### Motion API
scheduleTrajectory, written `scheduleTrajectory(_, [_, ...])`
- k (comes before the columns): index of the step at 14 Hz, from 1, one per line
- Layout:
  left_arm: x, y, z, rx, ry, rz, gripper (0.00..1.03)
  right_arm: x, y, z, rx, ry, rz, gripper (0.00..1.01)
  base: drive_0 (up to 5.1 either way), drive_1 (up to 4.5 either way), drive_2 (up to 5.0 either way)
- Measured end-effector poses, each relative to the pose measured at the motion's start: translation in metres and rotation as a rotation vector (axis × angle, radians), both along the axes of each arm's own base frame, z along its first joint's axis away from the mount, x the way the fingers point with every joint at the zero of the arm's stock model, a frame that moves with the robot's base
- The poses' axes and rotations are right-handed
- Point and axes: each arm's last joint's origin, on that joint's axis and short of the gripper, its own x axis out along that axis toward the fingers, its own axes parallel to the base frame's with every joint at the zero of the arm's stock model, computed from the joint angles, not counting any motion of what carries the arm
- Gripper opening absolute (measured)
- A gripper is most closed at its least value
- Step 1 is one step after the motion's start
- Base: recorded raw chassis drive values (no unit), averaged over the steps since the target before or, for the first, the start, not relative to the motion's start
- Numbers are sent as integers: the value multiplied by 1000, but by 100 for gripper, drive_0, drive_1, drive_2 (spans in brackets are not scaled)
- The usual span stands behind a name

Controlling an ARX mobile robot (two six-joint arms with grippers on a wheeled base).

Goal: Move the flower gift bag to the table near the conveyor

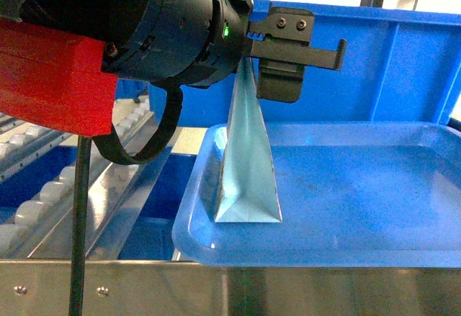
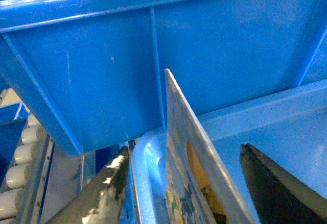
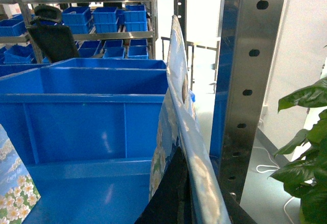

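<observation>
A flower gift bag [image 1: 248, 179] stands edge-on at the left end of a blue tray [image 1: 360, 215]. My left gripper [image 1: 302, 68] hangs over the bag's top. In the left wrist view it [image 2: 185, 150] is open, with the bag's handle edge [image 2: 189, 147] between its fingers [image 2: 107, 193] and touching neither. My right gripper [image 3: 204, 203] is out of the head view. It is shut on the top edge of another flower gift bag [image 3: 176, 96], which rises straight up in front of its camera. The conveyor's white rollers [image 1: 43, 193] lie to the left. The table is out of view.
A tall blue bin [image 1: 389, 71] stands right behind the tray. A steel frame rail [image 1: 108, 287] runs along the front. In the right wrist view a perforated steel post [image 3: 245, 81] is close on the right, with a green plant [image 3: 306, 152] beyond it and shelves of blue bins [image 3: 117, 20] behind.
</observation>
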Motion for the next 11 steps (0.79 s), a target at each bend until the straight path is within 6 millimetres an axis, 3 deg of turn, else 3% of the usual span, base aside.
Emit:
scheduleTrajectory(4, [-2,8,-8,15,22,17,9,0,0,0,0,0,0,2,0,0,0])
scheduleTrajectory(5, [-3,9,-8,13,20,19,4,0,0,0,0,0,0,2,0,0,0])
scheduleTrajectory(7, [-6,18,-2,-11,-15,30,4,0,0,0,0,0,0,2,0,0,0])
scheduleTrajectory(11, [-12,50,31,-74,-159,78,4,0,0,0,0,0,0,2,0,0,0])
